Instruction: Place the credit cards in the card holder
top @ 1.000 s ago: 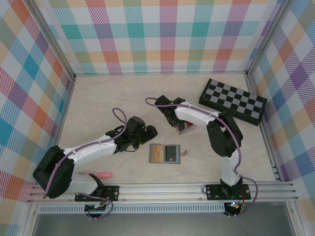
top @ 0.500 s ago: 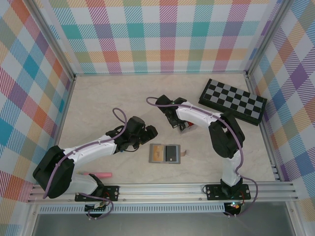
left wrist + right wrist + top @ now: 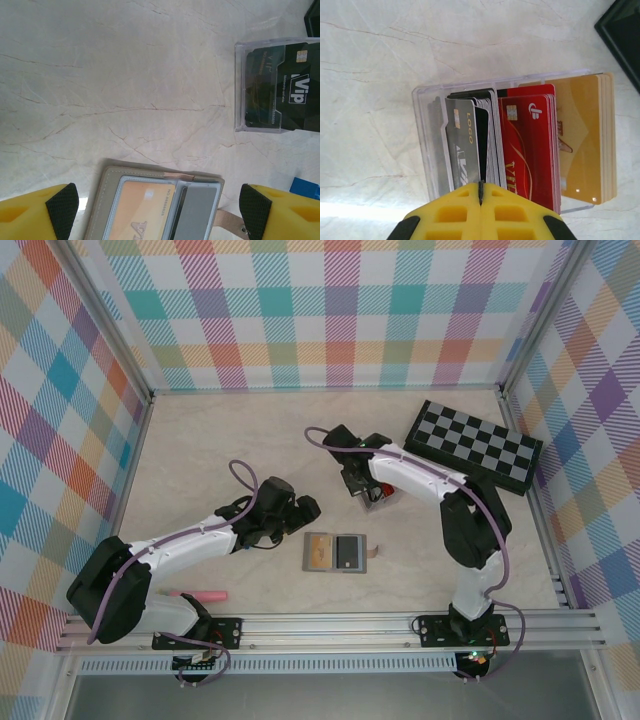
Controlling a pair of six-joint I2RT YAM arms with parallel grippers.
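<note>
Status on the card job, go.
Left hand open above open card holder, tan card slotted. Right hand shut over credit cards in clear tray; grip unconfirmed.

A black-and-grey chequered board (image 3: 473, 446) lies askew near the far right corner of the pale marbled table (image 3: 220, 440). A pink marker-like stick (image 3: 200, 594) rests by the near edge, towards the left. A clear plastic tray (image 3: 422, 150) stands near the middle.
</note>
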